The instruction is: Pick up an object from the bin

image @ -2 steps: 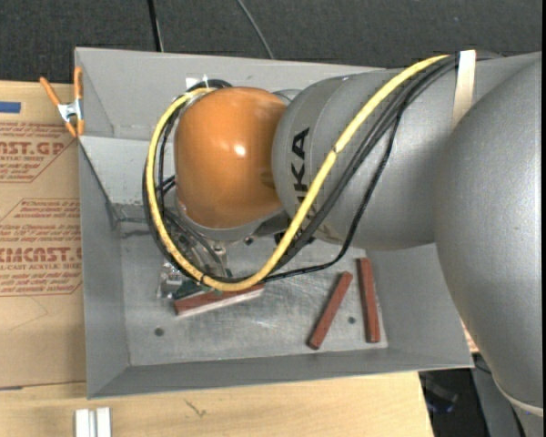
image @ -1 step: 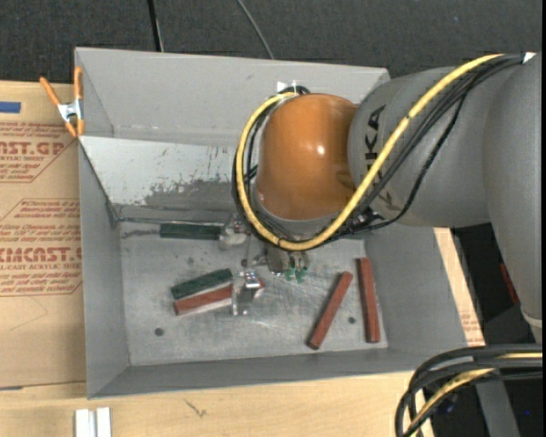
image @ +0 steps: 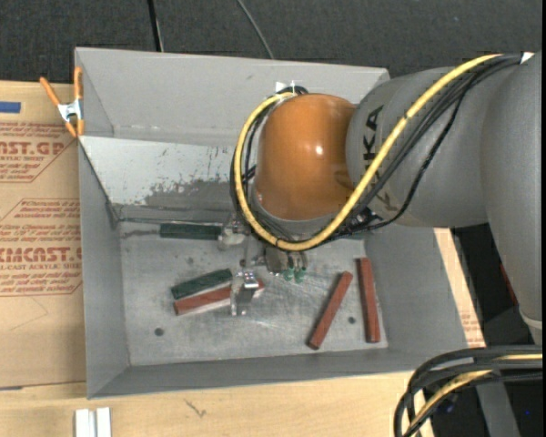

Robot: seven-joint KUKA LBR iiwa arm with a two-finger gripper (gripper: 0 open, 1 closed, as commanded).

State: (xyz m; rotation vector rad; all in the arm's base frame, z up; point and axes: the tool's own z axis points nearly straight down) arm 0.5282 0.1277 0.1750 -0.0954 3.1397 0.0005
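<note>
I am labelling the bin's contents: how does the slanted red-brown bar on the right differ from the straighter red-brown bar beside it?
The slanted bar leans, its lower end pointing left; the straighter bar runs nearly straight up the view. The slanted bar lies nearer the gripper; the straighter bar lies nearer the bin's right wall. Both are long, thin, red-brown, and lie flat on the bin floor without touching.

Matt grey metal bin (image: 100,262) with scuffed floor, glossy smooth orange cover (image: 300,153), matt red-brown sticks (image: 330,309)
</note>
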